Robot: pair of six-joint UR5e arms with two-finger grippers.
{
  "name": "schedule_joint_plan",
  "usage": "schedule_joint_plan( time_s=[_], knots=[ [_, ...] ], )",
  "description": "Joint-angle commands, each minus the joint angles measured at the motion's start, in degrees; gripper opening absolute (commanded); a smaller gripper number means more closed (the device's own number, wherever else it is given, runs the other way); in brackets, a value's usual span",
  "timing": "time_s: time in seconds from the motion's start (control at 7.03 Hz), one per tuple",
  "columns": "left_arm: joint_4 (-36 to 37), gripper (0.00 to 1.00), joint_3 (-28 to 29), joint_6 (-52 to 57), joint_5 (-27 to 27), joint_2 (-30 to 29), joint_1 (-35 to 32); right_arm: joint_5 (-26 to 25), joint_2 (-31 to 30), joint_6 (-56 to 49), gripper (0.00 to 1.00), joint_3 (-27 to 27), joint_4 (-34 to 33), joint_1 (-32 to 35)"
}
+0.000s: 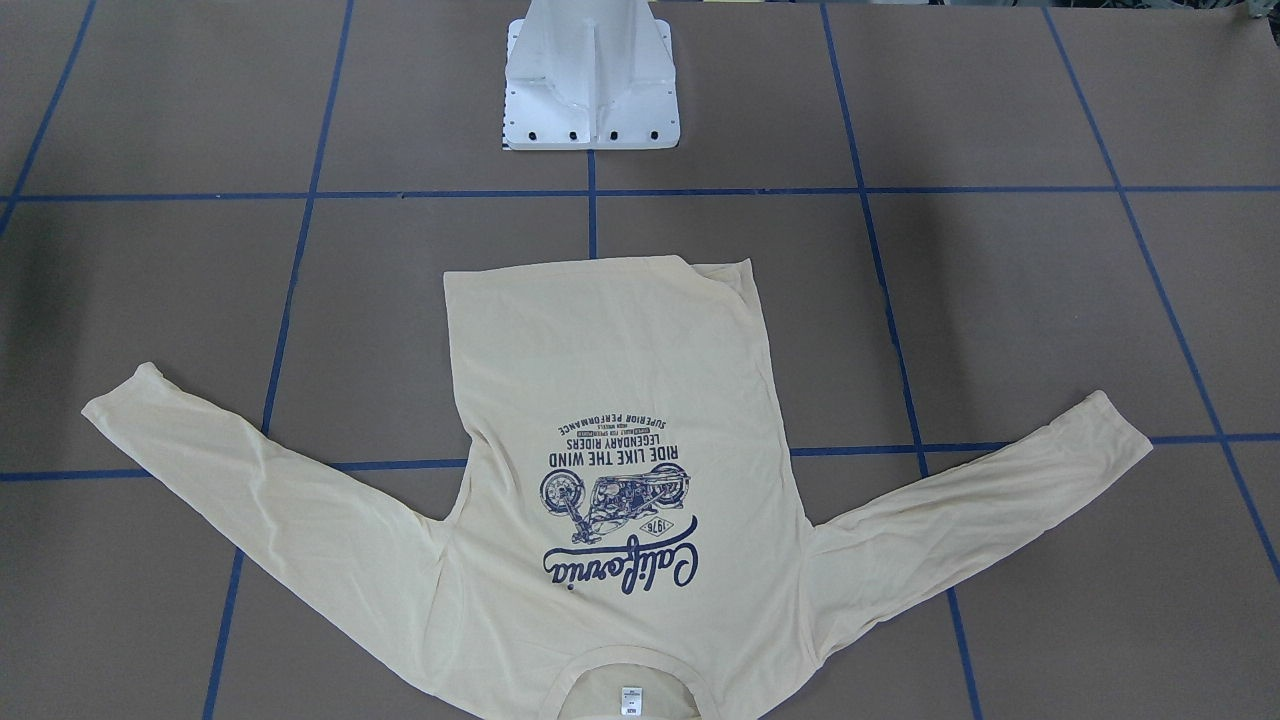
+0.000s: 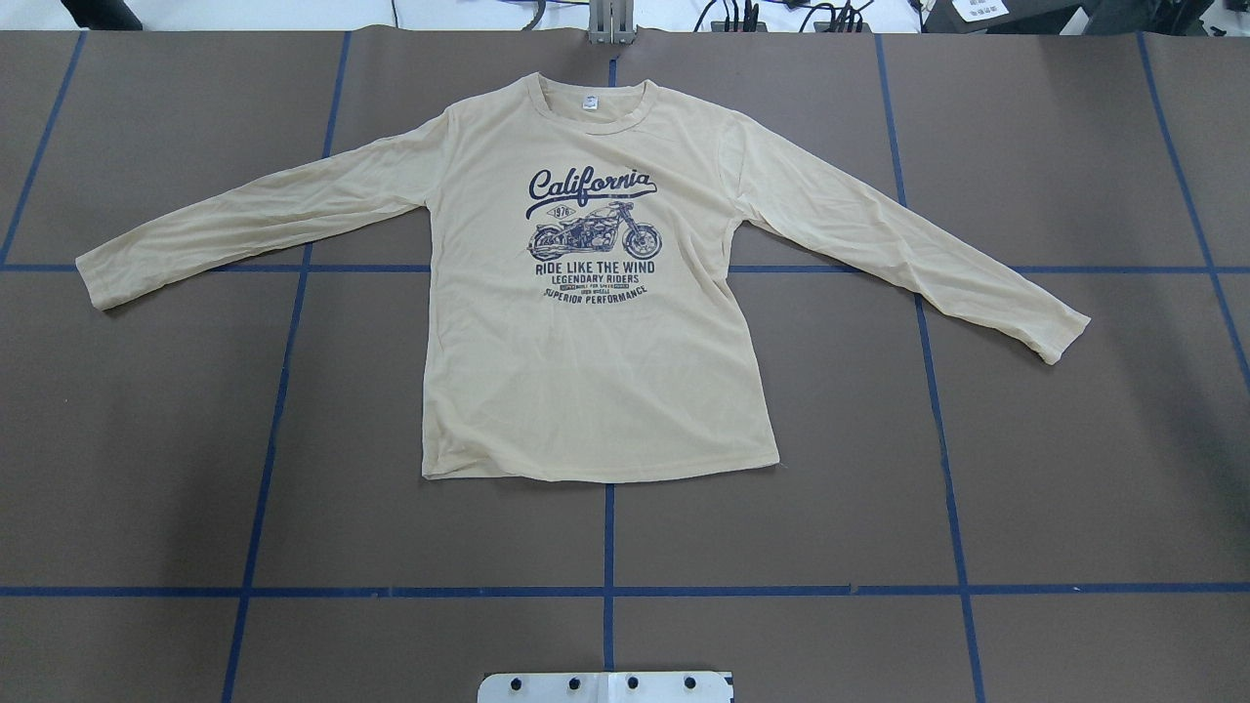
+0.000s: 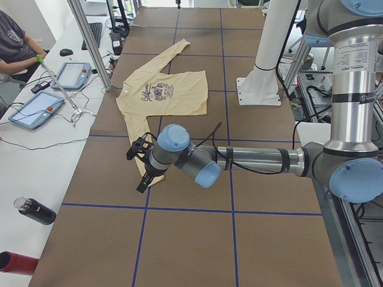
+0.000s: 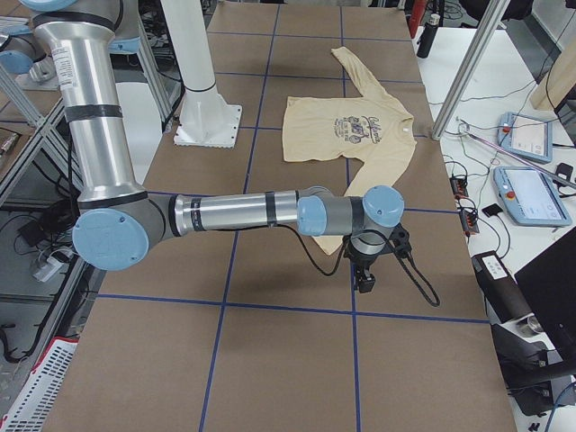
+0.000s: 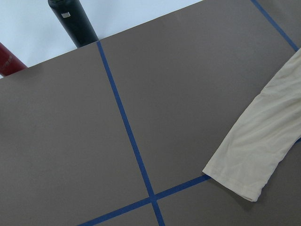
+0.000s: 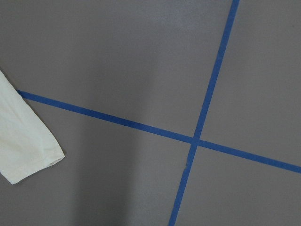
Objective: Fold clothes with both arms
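Observation:
The cream-yellow long-sleeved T-shirt (image 2: 596, 332) lies flat on the brown table, navy "California" print up, collar away from the robot and both sleeves spread out. It also shows in the front view (image 1: 610, 380). My left gripper (image 3: 139, 166) hangs over the cuff of one sleeve (image 5: 249, 160). My right gripper (image 4: 367, 268) hangs by the cuff of the other sleeve (image 6: 23, 141). Both grippers show only in the side views, so I cannot tell whether they are open or shut. Neither wrist view shows fingers.
The white pedestal base (image 1: 590, 90) stands behind the shirt's hem. Blue tape lines (image 2: 607, 591) grid the table. A black bottle (image 3: 36, 210) and a red bottle (image 3: 13, 263) stand on the white side bench, with tablets (image 3: 33, 109) and a seated operator (image 3: 15, 45).

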Motion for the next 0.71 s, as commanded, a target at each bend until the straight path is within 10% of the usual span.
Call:
schedule_joint_plan(
  time_s=[0.0, 0.57],
  knots=[
    [2.4, 1.00, -4.5, 1.0, -4.3, 3.0, -0.1, -0.2, -1.2, -0.2, 1.00, 0.3, 0.3, 0.1],
    [-0.5, 1.00, -8.1, 1.5, -4.9, 1.4, 0.0, 0.6, -1.7, 0.3, 1.00, -2.4, 2.9, 0.0]
  ],
)
